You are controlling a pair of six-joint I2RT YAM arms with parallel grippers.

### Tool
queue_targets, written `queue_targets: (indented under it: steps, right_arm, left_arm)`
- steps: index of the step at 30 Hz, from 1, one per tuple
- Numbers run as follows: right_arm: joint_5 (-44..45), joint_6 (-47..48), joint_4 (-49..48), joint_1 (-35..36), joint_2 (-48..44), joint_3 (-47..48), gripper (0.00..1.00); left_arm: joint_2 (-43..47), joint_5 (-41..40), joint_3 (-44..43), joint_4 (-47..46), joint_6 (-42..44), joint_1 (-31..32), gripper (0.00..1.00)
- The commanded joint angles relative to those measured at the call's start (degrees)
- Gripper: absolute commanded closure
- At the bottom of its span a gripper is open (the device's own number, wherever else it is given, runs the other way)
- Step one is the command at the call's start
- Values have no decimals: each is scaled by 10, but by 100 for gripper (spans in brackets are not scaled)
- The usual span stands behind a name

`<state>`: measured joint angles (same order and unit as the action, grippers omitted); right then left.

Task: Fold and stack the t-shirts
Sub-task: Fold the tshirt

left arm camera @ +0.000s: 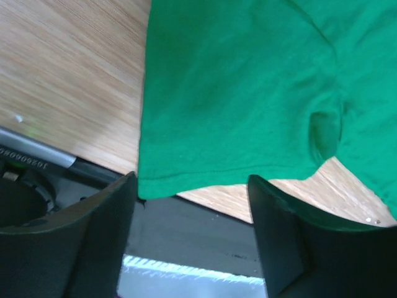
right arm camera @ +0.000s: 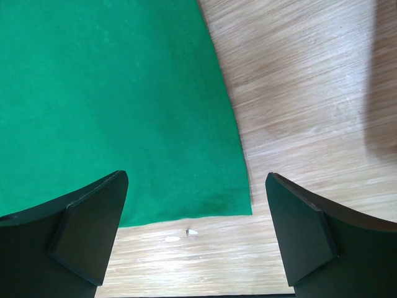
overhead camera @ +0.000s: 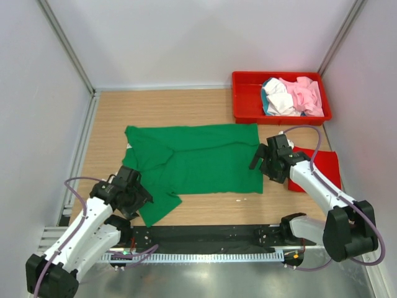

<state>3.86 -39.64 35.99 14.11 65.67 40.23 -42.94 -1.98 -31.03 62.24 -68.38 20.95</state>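
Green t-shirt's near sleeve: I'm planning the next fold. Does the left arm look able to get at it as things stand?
Probably yes. The left arm holds its jaws open over the hem of the sleeve, and nothing lies on that part of the green t-shirt.

A spread t-shirt [overhead camera: 198, 158] lies flat mid-table [overhead camera: 111, 118]; the tray [overhead camera: 245, 99] stands behind it to the right, heaped t-shirts [overhead camera: 291, 96] inside; a folded t-shirt [overhead camera: 325, 164] lies right of the spread one; the left gripper [overhead camera: 133, 194] hangs over its near-left sleeve, the right gripper [overhead camera: 263, 161] over its right hem.
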Motion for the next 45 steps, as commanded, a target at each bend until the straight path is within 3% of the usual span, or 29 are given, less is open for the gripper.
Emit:
queue_targets:
  steps: [1, 11, 19, 33, 37, 41, 45]
  right_arm:
    - [-6, -4, -31, -1, 23, 0, 0]
    - [6, 25, -45, -2, 78, 17, 0]
    - [17, 24, -46, -2, 80, 7, 0]
    - [12, 20, -25, -4, 70, 6, 1]
    - [10, 11, -16, -4, 52, 6, 1]
    - [5, 7, -17, -4, 55, 0, 1]
    - [1, -2, -26, -4, 56, -3, 2]
  left_arm:
    - [21, -18, 38, -36, -63, 18, 30]
    - [-45, -45, 54, -36, -100, 97, 32]
    - [-49, -49, 77, -43, -133, 128, 41]
    - [-65, -57, 76, -41, -134, 130, 86]
    - [-68, -59, 67, -32, -127, 130, 83]
    - [-67, -69, 41, -1, -117, 130, 65]
    - [-55, -63, 52, 17, -111, 130, 60]
